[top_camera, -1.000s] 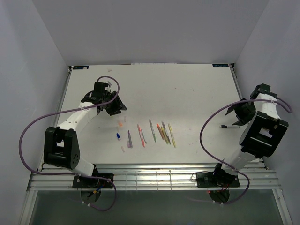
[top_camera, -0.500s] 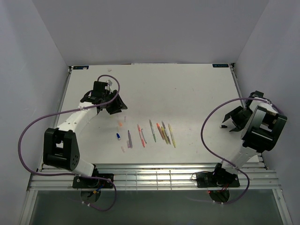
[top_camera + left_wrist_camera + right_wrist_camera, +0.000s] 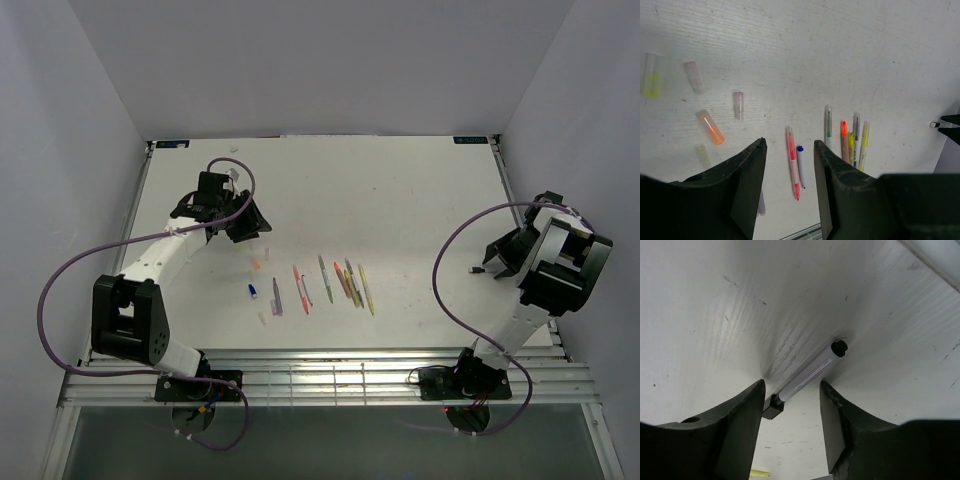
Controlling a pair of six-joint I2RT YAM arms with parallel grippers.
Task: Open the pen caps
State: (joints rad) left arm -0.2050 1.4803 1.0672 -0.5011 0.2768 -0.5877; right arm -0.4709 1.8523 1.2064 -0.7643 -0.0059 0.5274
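Loose pen caps lie on the table in the left wrist view: a clear yellow one (image 3: 652,75), a pink one (image 3: 692,76), a purple one (image 3: 738,104) and an orange one (image 3: 710,127). Uncapped pens lie in a row (image 3: 340,285), among them a red pen (image 3: 792,167) and a white pen with a blue end (image 3: 800,165). My left gripper (image 3: 789,150) hovers open above them, holding nothing. At the right, my right gripper (image 3: 792,390) stands open astride a white pen (image 3: 807,377) with a black cap (image 3: 772,407). Its fingers do not touch the pen.
The white table (image 3: 400,200) is walled in on three sides by grey panels. A slatted metal rail (image 3: 330,375) runs along the near edge. A blue cap (image 3: 254,291) lies left of the pen row. The right arm is folded close to the right wall.
My right gripper has swung down over the white pen and its jaws have narrowed around it. The left arm has hardly moved.
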